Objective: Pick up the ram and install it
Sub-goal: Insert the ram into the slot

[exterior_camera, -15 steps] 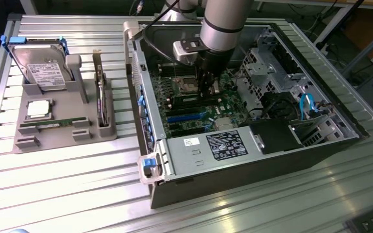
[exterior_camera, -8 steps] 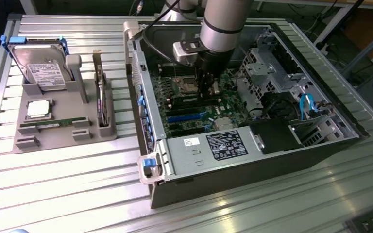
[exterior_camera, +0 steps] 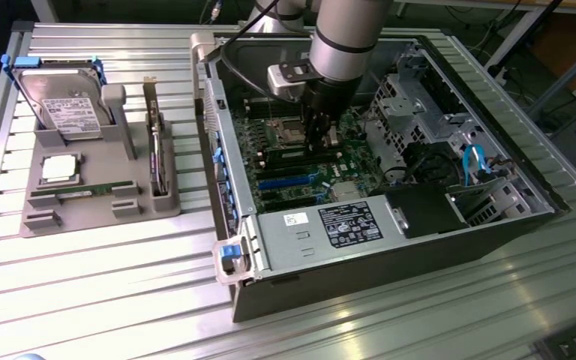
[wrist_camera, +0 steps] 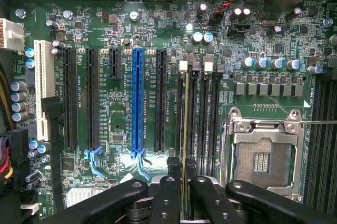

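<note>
The ram (wrist_camera: 184,129) shows edge-on as a thin green-yellow strip between my fingers (wrist_camera: 172,170), and my gripper (wrist_camera: 182,168) is shut on it. The stick lies along the outermost of the black memory slots (wrist_camera: 202,113), farthest from the CPU socket (wrist_camera: 261,155). Whether it is seated in that slot I cannot tell. In the exterior view my gripper (exterior_camera: 318,141) reaches straight down into the open computer case (exterior_camera: 388,247), low over the motherboard (exterior_camera: 298,176). The identical second green stick (exterior_camera: 83,191) lies in the grey tray (exterior_camera: 98,217) at the exterior view's left.
The tray also carries a hard drive (exterior_camera: 63,101) and a CPU chip (exterior_camera: 58,169). On the board are a blue expansion slot (wrist_camera: 138,103) and black ones beside it. Drive cages and a blue cable (exterior_camera: 473,161) crowd the case's right side.
</note>
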Tool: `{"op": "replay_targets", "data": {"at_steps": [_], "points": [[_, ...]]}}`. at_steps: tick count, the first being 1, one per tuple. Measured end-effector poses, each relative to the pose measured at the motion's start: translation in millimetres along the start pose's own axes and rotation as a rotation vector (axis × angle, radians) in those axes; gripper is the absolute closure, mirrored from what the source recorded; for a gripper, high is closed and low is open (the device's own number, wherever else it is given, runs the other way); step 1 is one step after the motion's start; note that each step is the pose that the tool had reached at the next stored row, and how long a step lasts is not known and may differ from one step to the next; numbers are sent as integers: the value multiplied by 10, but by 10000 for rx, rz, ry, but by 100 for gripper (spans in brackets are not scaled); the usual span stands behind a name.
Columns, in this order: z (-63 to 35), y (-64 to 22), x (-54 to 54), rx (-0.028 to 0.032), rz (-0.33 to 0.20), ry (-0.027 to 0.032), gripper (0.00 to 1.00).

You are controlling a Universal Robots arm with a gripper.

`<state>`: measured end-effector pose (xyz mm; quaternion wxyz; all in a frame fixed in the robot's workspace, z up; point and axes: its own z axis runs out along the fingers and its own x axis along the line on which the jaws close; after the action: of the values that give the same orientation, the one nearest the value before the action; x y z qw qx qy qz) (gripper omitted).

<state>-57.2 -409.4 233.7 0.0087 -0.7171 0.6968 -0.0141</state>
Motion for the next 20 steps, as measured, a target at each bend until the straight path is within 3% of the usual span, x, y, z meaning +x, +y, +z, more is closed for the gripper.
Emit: {"op": "replay_targets", "data": {"at_steps": [20], "points": [[36,-9,5,-1,-1,11,86]]}}
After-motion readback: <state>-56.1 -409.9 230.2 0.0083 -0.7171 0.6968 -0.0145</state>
